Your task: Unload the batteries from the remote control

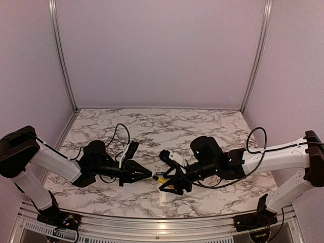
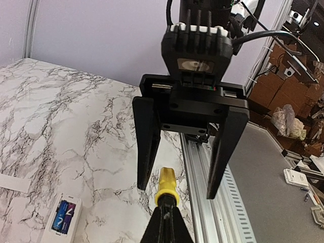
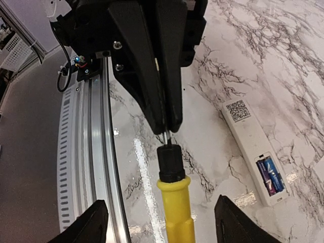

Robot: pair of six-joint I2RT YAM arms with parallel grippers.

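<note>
Passing the screwdriver (image 3: 177,207) between arms, seemingly, you have the left jaws clamped on its shaft and the right jaws wide around its yellow handle, while the remote control (image 3: 250,136) lies on the surface (image 3: 243,61), batteries (image 3: 270,174) inside.

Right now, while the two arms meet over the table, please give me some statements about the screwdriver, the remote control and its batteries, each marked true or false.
1. The batteries lie in the open compartment of the remote control. True.
2. The left gripper is shut on the metal shaft of the screwdriver. True.
3. The right gripper is clamped on the screwdriver. False: its fingers stand open on either side of the yellow handle and do not touch it.
4. The remote control is lifted off the table. False: it lies flat on the marble top, and neither gripper touches it.
</note>
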